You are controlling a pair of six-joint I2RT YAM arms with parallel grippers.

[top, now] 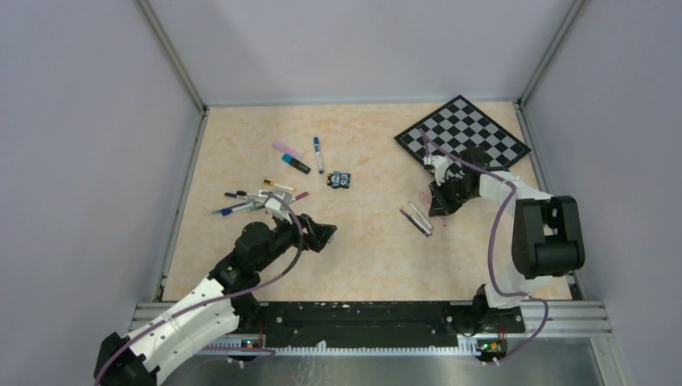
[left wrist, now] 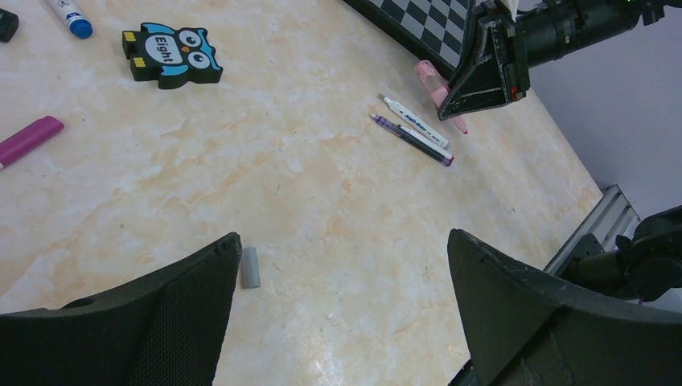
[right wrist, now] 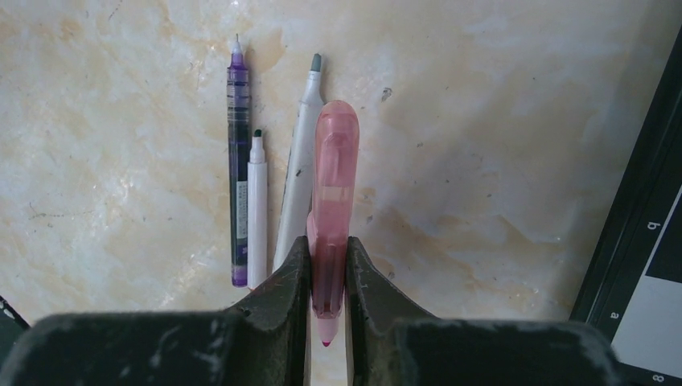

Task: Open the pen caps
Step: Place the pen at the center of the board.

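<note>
**Top view:** chessboard (top: 462,133), far right of the table. Right gripper (top: 440,205) just off its near-left edge. Left gripper (top: 324,234) well to its left. Pen pile (top: 249,199) farther left again.

**Left wrist:** jaws spread wide, holding nothing. Grey cap (left wrist: 251,268) lies beside one finger, well apart from the chessboard.

**Right wrist:** jaws clamped on pink pen (right wrist: 334,177), near the chessboard's edge. Three bare-tipped pens (right wrist: 257,193) lie just beyond it.

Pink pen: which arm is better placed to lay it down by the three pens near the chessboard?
Right. The right hand clamps the pink pen just beside those three pens. The left hand hangs open and empty, farther off, near a grey cap.
</note>
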